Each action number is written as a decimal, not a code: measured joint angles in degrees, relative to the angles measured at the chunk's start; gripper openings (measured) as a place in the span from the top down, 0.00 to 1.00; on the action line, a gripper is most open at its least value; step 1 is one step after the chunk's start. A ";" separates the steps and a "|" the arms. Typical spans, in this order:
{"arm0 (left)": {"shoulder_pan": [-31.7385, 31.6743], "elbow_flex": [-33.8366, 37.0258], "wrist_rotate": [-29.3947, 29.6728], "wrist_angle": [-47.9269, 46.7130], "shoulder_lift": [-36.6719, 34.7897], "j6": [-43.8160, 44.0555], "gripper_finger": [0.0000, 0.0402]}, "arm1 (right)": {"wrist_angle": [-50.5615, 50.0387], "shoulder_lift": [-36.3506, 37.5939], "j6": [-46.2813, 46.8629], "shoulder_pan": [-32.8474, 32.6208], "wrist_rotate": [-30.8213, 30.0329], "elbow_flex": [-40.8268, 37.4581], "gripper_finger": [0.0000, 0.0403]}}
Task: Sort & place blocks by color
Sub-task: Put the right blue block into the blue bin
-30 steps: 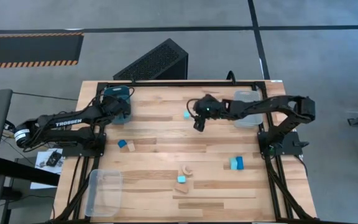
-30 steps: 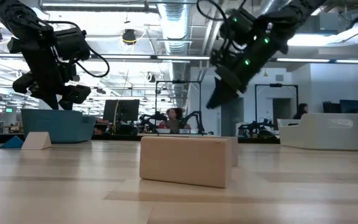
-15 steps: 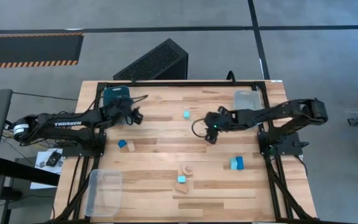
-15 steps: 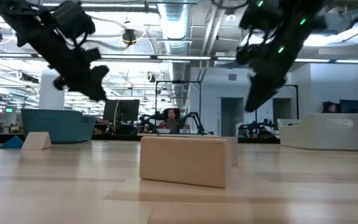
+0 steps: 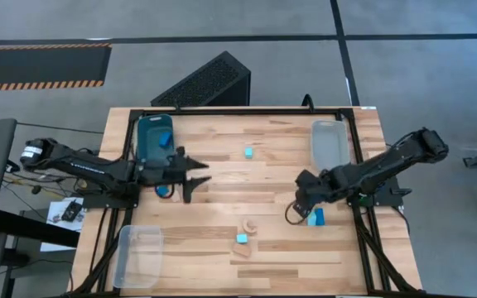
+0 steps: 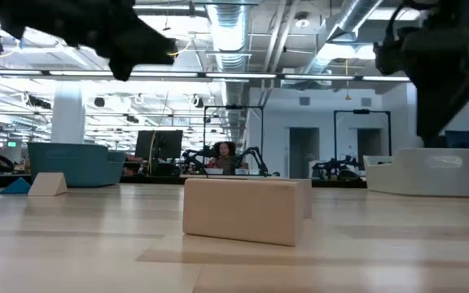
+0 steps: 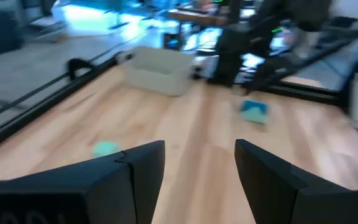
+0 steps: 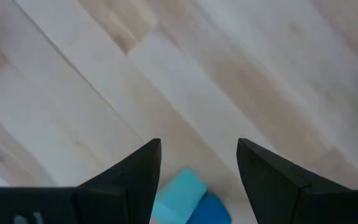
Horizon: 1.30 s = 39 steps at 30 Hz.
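My left gripper is open and hovers over the table's left half, just right of the teal bin, its fingers pointing toward the table's right. A dark blue block lies in that bin. My right gripper is open above the table's right side, beside a light cyan block and a dark blue block that lie together on the wood. Another cyan block sits mid-table toward the far edge. A tan arch, a cyan block and a tan block cluster near the near edge.
A clear bin stands at the far right and another clear bin at the near left corner. A tan wedge and a blue wedge rest near the teal bin. Bare wood lies between the two grippers.
My left gripper has swung away from above the teal bin toward the near edge and the table's middle, now pointing right. My right gripper has travelled from mid-table toward the right and near edges, ending beside the cyan and dark blue pair. No block has shifted.
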State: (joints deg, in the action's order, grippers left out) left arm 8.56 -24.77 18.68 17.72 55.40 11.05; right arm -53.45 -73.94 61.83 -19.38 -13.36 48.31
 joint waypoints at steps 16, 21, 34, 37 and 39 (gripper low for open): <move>7.49 -0.07 11.27 1.76 5.62 -3.19 0.54 | -5.85 -5.91 23.79 -10.82 5.23 -2.84 0.42; 6.42 -0.07 10.68 3.84 8.23 -3.26 0.54 | -0.32 -7.66 26.43 -12.14 7.33 -5.73 0.42; 6.16 -0.02 11.14 6.93 10.99 -3.74 0.54 | 3.59 -11.48 24.86 -12.45 11.89 -8.67 0.44; 6.16 -0.02 11.20 7.10 10.99 -3.76 0.54 | 4.58 -11.15 23.97 -12.14 11.68 -8.80 0.50; 6.16 -0.02 11.63 7.08 10.99 -3.76 0.54 | 5.24 -11.14 23.29 -11.98 11.96 -8.80 0.56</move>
State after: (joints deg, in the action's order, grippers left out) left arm 14.72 -24.80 30.31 24.80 66.39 7.29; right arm -48.21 -85.08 85.12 -31.36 -1.40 39.51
